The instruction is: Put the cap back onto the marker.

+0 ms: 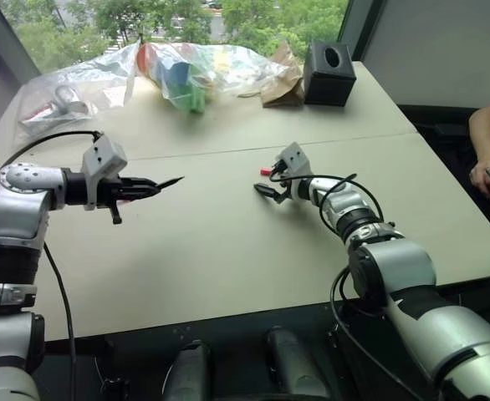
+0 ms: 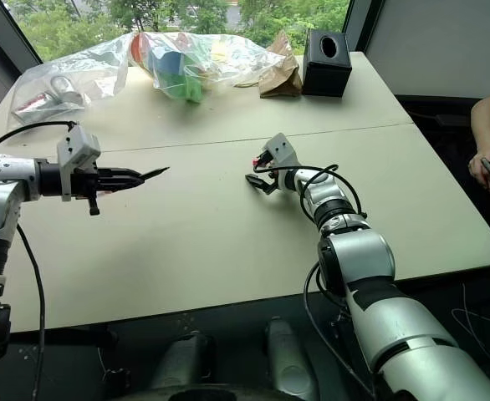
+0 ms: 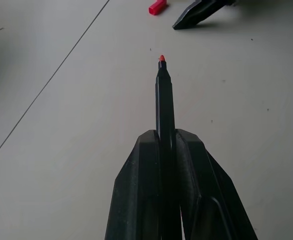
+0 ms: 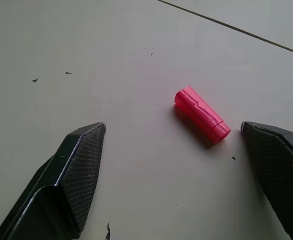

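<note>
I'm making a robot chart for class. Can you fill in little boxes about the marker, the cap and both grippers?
marker: black marker, red tip bare, pointing toward the cap
cap: pink-red cap lying on its side on the table, untouched
left gripper: left gripper shut on the marker, held above the table
right gripper: right gripper open, one finger each side of the cap
capped: not yet

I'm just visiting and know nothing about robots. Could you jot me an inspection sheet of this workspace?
Surface: beige table, one seam across.
Job's things: marker uncapped, red tip; cap lying on the table.
Clutter: plastic bags, brown paper bag, black tissue box at far edge.
Grippers: left pincer shut on marker; right pincer open, fingers either side of cap.
Cables: black cable looping on the right arm.
Surroundings: window, greenery; person's hand holding phone.
</note>
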Robot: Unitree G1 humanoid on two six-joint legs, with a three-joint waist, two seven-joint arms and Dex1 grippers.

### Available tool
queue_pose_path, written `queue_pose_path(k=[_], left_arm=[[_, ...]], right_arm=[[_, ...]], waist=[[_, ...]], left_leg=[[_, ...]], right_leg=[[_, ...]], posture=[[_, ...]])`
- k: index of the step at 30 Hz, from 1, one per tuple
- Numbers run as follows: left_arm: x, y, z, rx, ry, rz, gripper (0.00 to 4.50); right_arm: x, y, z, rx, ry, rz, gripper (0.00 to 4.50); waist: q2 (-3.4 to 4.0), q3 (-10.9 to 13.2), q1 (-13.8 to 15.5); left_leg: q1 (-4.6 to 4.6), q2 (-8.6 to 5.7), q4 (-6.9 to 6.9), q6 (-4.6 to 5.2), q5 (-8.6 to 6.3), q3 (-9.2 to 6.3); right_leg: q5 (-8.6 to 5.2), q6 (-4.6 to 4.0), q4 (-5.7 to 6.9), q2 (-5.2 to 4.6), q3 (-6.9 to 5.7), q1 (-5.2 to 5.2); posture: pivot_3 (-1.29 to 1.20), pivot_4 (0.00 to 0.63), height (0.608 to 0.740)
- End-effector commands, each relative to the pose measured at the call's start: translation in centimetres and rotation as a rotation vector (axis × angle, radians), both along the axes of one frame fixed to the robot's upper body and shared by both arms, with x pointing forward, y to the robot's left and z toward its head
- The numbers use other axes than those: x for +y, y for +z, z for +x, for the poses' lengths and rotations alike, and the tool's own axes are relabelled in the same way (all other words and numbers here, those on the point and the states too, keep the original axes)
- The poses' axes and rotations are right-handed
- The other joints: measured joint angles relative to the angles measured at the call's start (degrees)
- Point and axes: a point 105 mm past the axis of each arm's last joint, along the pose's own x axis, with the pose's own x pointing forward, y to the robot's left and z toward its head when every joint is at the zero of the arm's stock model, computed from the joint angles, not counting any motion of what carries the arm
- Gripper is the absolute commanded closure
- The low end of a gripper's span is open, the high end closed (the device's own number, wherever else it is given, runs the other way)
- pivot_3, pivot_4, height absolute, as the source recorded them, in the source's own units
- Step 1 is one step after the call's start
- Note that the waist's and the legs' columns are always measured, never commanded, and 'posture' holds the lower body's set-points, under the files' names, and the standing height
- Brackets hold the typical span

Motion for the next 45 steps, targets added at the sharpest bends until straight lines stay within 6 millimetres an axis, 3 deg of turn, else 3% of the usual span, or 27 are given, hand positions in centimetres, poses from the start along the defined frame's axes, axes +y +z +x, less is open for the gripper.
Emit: queue_pose_path(k=[1,5,27,30,32,33,40,45], left_arm=[[0.1,1.4,-0.1,-0.054,0.004,-0.013,4.5],[0.0,1.4,-0.1,-0.058,0.011,-0.019,4.5],[0.3,1.2,0.0,-0.07,0.051,-0.037,4.5],[0.4,1.1,0.0,-0.069,0.056,-0.037,4.5],[0.4,1.2,-0.1,-0.069,0.059,-0.039,4.5],[0.4,1.2,-0.1,-0.069,0.06,-0.04,4.5],[0.0,1.3,0.2,-0.069,0.048,-0.056,4.5],[-2.1,2.0,2.1,-0.08,-0.035,-0.089,4.5]], right_arm=[[0.5,0.7,0.2,-0.023,0.006,0.021,0.55],[0.4,0.7,0.3,-0.03,-0.014,0.012,2.28],[0.9,1.1,0.8,-0.027,-0.09,0.062,2.28],[1.0,0.9,0.8,-0.021,-0.091,0.061,3.18],[0.9,0.8,0.7,-0.019,-0.091,0.059,4.18],[0.9,0.7,0.7,-0.018,-0.091,0.059,4.47],[0.5,1.1,0.9,-0.065,-0.079,-0.008,4.47],[0.1,3.7,0.9,-0.172,0.072,-0.184,4.47]], waist=[[0.0,0.0,0.0],[0.0,0.0,0.0],[0.0,0.0,0.0],[0.0,0.0,-0.1],[0.0,0.0,-0.1],[0.0,0.0,-0.1],[0.0,0.0,0.0],[0.0,0.0,0.4]], left_leg=[[0.0,0.0,0.0,0.0,0.0,0.0],[0.0,0.0,0.0,0.0,0.0,0.0],[0.0,0.0,-0.01,0.0,0.0,0.0],[0.01,0.0,-0.01,0.0,0.0,0.0],[0.01,0.0,-0.01,0.0,0.0,0.0],[0.01,0.0,-0.01,0.0,0.0,0.0],[0.01,0.0,-0.01,0.0,0.0,0.0],[0.0,-0.02,0.02,-0.06,0.04,-0.01]], right_leg=[[0.0,0.0,0.0,0.0,0.0,0.0],[0.0,0.0,0.0,0.0,0.0,0.0],[0.0,0.0,0.0,0.0,0.0,0.0],[0.0,0.0,0.0,0.0,0.0,0.0],[0.0,0.0,0.0,0.0,0.0,0.0],[0.0,0.0,0.0,0.0,0.0,0.0],[0.0,0.0,0.0,0.0,0.0,0.01],[0.01,0.0,0.0,0.0,-0.02,0.03]], posture=[[0.0,0.15,0.739],[0.0,0.15,0.739],[0.0,0.15,0.739],[0.0,0.15,0.739],[0.0,0.15,0.739],[0.0,0.15,0.739],[0.0,0.15,0.739],[0.0,0.15,0.739]])
